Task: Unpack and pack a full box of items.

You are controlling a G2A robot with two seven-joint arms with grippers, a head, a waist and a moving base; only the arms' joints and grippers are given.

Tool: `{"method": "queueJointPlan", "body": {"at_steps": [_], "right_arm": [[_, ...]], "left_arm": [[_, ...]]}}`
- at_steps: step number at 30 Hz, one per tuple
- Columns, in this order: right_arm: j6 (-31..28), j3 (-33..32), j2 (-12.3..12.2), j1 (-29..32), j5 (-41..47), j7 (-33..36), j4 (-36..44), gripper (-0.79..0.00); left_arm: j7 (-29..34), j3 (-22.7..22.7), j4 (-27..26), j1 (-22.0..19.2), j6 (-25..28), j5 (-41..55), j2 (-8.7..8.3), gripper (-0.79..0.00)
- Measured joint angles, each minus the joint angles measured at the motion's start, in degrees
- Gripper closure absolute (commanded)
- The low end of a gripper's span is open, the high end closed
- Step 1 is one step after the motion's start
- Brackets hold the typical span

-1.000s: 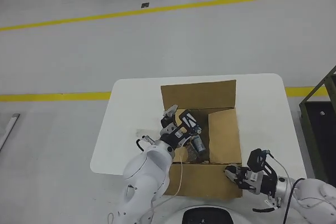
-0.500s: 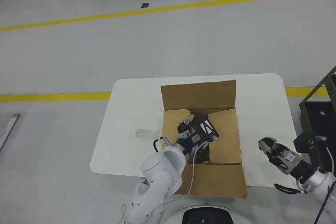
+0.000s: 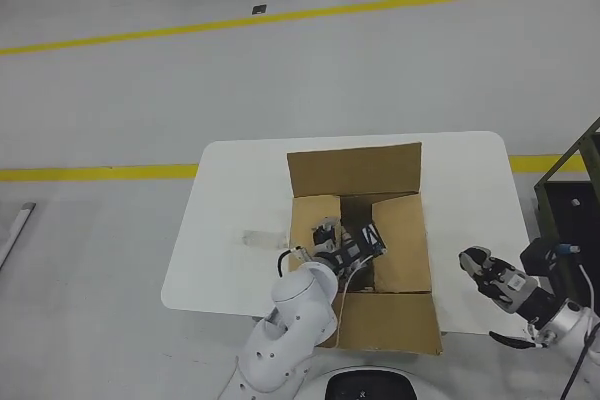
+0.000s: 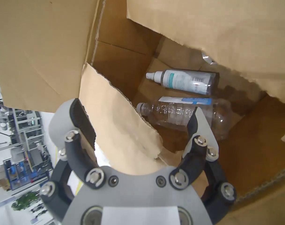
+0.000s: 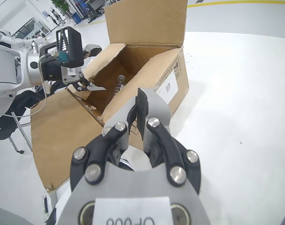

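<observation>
On the white table (image 3: 230,200) amid yellow-lined floor (image 3: 130,100) sits the box (image 3: 355,170), left pincer (image 4: 135,107) gaping empty over it, right pincer (image 5: 140,94) closed.

The box (image 4: 203,12) is plain brown cardboard, matt and slightly fibrous, with rough, torn flap edges where the corrugated core shows. Inside lie a clear plastic bottle (image 4: 170,114), glossy and ribbed, and a spray bottle (image 4: 186,80) of dark see-through plastic with a smooth white cap and a shiny label. The left gripper (image 4: 135,108) has smooth grey fingers (image 4: 57,120) faced with black ribbed rubbery pads (image 4: 82,120), matt black links and bright metal bolts; the right gripper (image 5: 142,104) looks the same. The tabletop (image 5: 226,83) is smooth white with a faint sheen.
</observation>
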State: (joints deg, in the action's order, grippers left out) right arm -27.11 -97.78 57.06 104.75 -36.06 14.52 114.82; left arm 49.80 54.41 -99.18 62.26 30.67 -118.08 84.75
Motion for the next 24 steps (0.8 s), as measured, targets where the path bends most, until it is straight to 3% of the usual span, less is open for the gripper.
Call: {"method": "queueJointPlan", "body": {"at_steps": [2,3,8,24], "right_arm": [[-0.02,0.03,0.04,0.00,-0.17,0.02,0.16,-0.043],[-0.07,0.07,0.07,0.02,-0.22,0.01,0.26,-0.043],[-0.29,0.26,0.16,0.12,-0.55,0.12,0.62,-0.025],[1.61,0.45,0.57,1.05,-1.97,0.05,1.61,0.000]], "left_arm": [[-0.12,0.09,-0.03,0.16,-0.08,-1.44,-0.12,-0.603],[-0.24,0.13,-0.06,0.30,-0.21,-2.51,-0.19,-0.440],[-0.53,0.14,-0.02,0.92,0.90,-8.13,-0.62,0.000],[-3.55,4.24,-4.40,4.20,-5.08,-6.10,-0.71,0.000]]}}
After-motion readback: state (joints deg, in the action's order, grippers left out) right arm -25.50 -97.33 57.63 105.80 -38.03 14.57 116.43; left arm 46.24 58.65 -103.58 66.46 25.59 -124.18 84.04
